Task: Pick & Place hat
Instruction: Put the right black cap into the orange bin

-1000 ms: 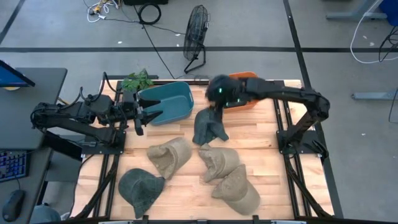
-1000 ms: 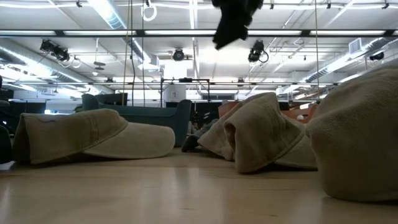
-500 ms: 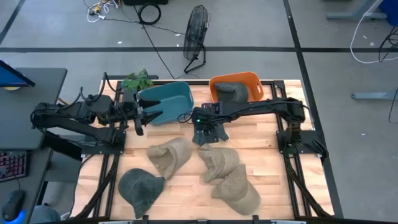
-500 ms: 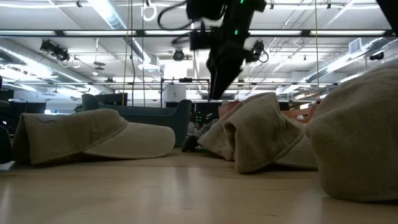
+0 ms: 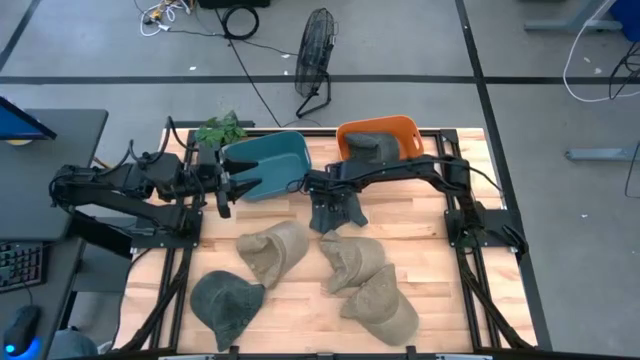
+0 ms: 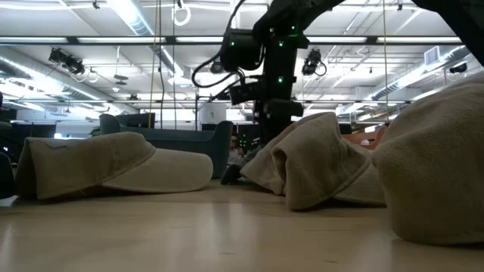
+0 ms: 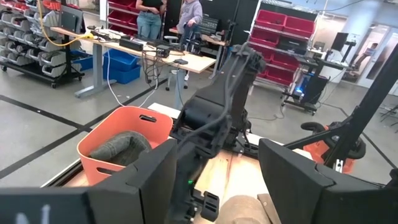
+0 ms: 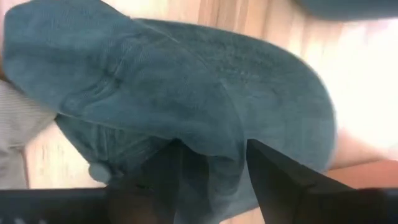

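Observation:
A dark teal hat (image 5: 340, 212) lies on the table just near of the teal bin (image 5: 268, 163), and it fills the right wrist view (image 8: 186, 81). My right gripper (image 5: 325, 192) stands low over it, open, with a raised fold of the crown between its fingers (image 8: 214, 152). The low view shows that gripper (image 6: 271, 125) behind a tan hat (image 6: 318, 159). Another dark hat (image 5: 372, 148) sits inside the orange bin (image 5: 400, 128). My left gripper (image 5: 228, 187) waits open beside the teal bin's left end. My right gripper comes at the dark teal hat from above, pointing down. Its open fingers (image 8: 155, 180) stand on either side of a raised fold of the crown (image 8: 214, 134), with the tips against the cloth. The hat lies flat on the table.
Three tan hats (image 5: 272, 250) (image 5: 352, 260) (image 5: 384, 306) and a dark green hat (image 5: 226, 303) lie on the near half of the table. A small plant (image 5: 222, 130) stands at the far left corner. People stand at benches beyond the table (image 7: 149, 9).
My right gripper has come straight down onto the dark teal hat. The hat has stayed where it lay.

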{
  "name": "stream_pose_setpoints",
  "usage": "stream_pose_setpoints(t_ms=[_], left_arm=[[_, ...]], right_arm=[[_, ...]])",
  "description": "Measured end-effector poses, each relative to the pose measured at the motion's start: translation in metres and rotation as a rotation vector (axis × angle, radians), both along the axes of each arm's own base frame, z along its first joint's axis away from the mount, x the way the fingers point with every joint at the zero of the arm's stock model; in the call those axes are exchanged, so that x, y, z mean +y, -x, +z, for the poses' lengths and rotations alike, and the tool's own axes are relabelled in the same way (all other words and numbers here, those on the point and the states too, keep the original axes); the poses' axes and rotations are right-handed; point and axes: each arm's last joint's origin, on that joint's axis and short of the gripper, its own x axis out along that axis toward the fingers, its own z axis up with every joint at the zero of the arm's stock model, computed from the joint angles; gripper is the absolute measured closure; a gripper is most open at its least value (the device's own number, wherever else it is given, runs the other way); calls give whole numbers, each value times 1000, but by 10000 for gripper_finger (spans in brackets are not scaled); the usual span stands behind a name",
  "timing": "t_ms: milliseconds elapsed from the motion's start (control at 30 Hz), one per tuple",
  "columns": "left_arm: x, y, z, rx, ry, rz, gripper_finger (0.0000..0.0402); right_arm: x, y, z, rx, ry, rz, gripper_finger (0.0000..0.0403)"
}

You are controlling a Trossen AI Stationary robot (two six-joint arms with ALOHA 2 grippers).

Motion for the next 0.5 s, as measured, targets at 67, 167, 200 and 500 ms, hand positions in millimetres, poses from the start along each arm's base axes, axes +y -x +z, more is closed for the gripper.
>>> stream_pose_setpoints(t_ms=[67, 167, 200, 500], left_arm=[[0, 0, 0, 0, 0, 0, 170], [0, 0, 0, 0, 0, 0, 170], [0, 0, 0, 0, 0, 0, 170], [0, 0, 0, 0, 0, 0, 170]], right_arm=[[-2, -1, 0, -18, -17, -3, 241], [-2, -3, 1, -37, -18, -2, 275], [-2, -3, 1, -40, -19, -1, 290], [5, 5, 8, -4, -73, -29, 388]])
